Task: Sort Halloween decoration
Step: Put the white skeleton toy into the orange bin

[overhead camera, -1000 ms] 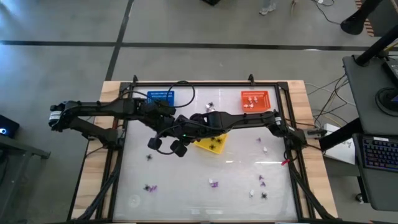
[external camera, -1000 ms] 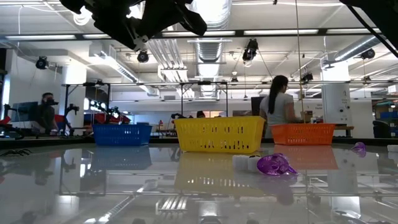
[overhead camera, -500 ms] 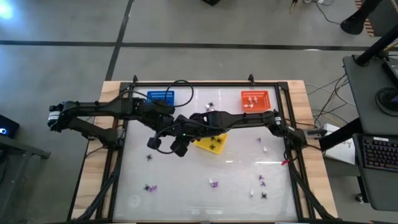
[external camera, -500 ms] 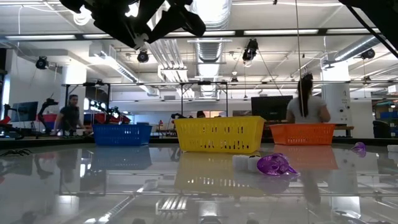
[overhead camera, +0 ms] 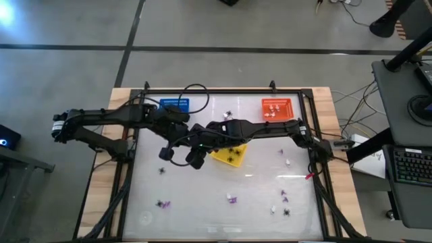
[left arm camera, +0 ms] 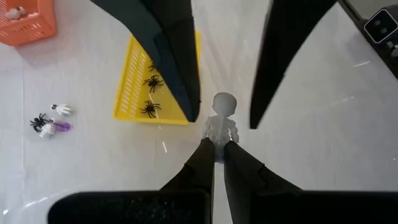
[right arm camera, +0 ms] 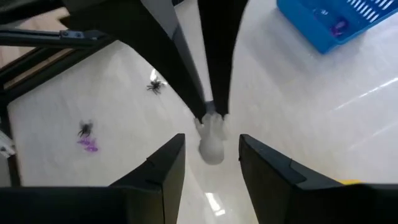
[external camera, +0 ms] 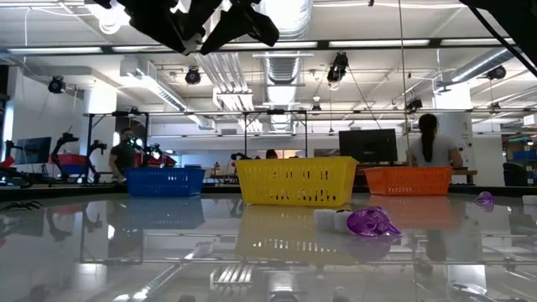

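A small white toy figure [left arm camera: 221,119], one piece of the Halloween decoration, hangs high above the table between the two arms. My left gripper [left arm camera: 218,148] is shut on it; in the high view it is left of the yellow basket [overhead camera: 181,146]. My right gripper [right arm camera: 211,163] is open, with one finger on each side of the figure [right arm camera: 211,142] and not touching it. The yellow basket [overhead camera: 229,155] holds black spiders [left arm camera: 151,82]. The orange basket [overhead camera: 277,108] holds white bits, and the blue basket [right arm camera: 323,25] holds a purple bit. My left gripper pinches the white figure's narrow end [left arm camera: 216,138] between its two fingertips. The fingers slant down toward the table. The figure sticks out past the fingertips, round head [left arm camera: 224,102] farthest out, and is lifted clear of the table.
Loose spiders, purple bits and white bits lie on the glossy table: near the front left [overhead camera: 162,202], front middle [overhead camera: 231,199], front right [overhead camera: 284,197] and between the far baskets [overhead camera: 229,113]. A purple piece [external camera: 372,222] lies in front of the yellow basket. People move in the room behind.
My right gripper has opened its fingers around the white figure, which stays in my left gripper. Both arms have stayed where they were, above the table left of the yellow basket.
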Robot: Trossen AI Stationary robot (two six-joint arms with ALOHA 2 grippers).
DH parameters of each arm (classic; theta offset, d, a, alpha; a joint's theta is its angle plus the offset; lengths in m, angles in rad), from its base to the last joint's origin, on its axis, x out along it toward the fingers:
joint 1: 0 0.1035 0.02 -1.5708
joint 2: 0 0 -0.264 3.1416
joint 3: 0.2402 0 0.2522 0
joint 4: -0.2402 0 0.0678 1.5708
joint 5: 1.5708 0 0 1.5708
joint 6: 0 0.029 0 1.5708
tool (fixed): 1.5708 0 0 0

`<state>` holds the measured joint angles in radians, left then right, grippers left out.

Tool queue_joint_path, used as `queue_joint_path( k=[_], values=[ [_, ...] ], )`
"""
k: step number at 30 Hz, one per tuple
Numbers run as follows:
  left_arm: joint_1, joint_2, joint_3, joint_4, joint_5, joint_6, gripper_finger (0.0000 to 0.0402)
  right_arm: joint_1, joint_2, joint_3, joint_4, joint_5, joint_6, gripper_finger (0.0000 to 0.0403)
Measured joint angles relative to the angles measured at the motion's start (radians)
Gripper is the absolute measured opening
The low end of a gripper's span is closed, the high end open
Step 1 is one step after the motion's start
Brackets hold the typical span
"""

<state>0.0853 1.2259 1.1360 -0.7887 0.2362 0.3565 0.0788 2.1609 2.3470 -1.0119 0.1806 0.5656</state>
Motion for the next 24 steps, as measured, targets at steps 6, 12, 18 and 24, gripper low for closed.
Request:
queue_joint_path(
  k=[6, 12, 18, 24],
  values=[
    [0.001, 0.000, -0.002, -0.003, 0.022, 0.003, 0.0000, 0.000, 0.000, 0.000, -0.001, 0.049, -0.013, 0.0127],
    [0.001, 0.000, -0.004, -0.003, 0.033, 0.008, 0.0000, 0.000, 0.001, -0.001, 0.001, 0.047, -0.017, 0.0099],
    [0.001, 0.003, -0.005, -0.003, 0.028, 0.008, 0.0000, 0.000, 0.002, -0.002, 0.008, 0.044, -0.028, 0.0022],
    [0.001, 0.019, -0.005, -0.007, 0.030, 0.004, 0.0000, 0.000, 0.002, -0.004, 0.027, 0.028, -0.030, 0.0016]
  ],
)
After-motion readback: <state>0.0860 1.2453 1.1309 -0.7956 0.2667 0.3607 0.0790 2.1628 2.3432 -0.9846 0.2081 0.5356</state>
